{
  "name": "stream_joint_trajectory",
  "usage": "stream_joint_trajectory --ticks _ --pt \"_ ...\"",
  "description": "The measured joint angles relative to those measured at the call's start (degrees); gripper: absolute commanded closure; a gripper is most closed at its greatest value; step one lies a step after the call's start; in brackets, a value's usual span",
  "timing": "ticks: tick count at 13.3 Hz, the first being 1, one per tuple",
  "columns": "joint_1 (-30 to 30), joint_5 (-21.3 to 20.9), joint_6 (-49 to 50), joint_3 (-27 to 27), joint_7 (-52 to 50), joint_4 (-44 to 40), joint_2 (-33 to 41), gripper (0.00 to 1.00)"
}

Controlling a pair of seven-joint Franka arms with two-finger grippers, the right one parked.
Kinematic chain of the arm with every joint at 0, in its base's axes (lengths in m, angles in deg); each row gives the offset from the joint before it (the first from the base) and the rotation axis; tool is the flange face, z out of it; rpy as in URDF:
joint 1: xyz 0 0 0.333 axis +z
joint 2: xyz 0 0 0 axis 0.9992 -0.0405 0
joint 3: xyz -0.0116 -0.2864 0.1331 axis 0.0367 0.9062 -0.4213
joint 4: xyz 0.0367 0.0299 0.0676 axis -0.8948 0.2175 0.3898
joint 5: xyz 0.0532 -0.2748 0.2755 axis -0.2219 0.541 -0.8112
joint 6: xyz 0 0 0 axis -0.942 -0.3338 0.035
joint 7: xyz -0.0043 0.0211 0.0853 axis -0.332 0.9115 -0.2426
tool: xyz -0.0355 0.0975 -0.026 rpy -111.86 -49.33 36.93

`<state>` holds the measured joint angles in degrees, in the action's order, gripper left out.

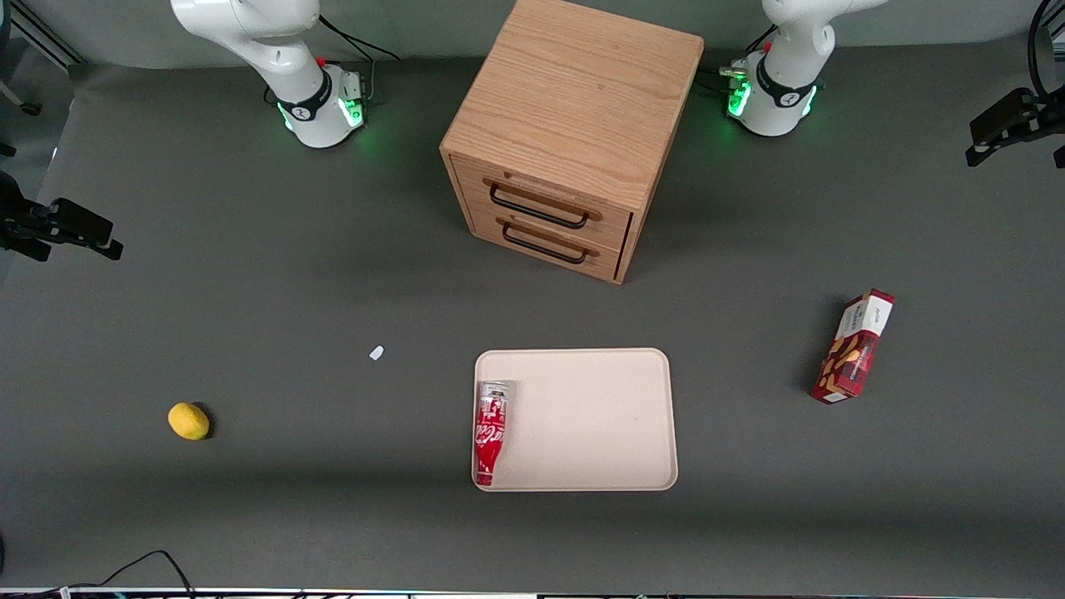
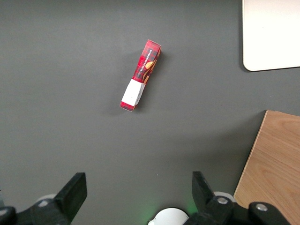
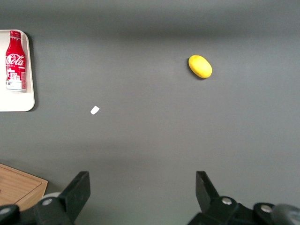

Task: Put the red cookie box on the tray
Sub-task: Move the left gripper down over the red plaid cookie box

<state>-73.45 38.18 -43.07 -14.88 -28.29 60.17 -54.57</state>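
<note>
The red cookie box [image 1: 854,347] lies flat on the grey table toward the working arm's end, apart from the tray; it also shows in the left wrist view [image 2: 140,75] with its white end panel nearest the gripper. The cream-beige tray [image 1: 599,416] lies in front of the cabinet, nearer the front camera; one corner of it shows in the left wrist view [image 2: 272,33]. The left gripper [image 2: 139,197] is open and empty, high above the table near its arm's base, well clear of the box. It is at the right edge of the front view.
A red Coca-Cola bottle-can [image 1: 491,433] lies in the tray along its edge toward the parked arm. A wooden two-drawer cabinet [image 1: 574,125] stands between the arm bases, drawers shut. A yellow lemon [image 1: 189,421] and a small white scrap [image 1: 376,353] lie toward the parked arm's end.
</note>
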Motion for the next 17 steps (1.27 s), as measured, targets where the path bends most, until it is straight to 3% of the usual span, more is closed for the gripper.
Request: stream_joint_trajectory --ticks 7,12,17 --pt "0.01 0.0 -0.01 0.16 -0.07 0.81 -1.3 0.0" --pt "-0.16 -3.72 -4.76 0.74 5.12 1.62 -10.3 0.0" --pt "-0.3 -5.95 -18.2 0.66 14.18 3.76 -19.73 0.0"
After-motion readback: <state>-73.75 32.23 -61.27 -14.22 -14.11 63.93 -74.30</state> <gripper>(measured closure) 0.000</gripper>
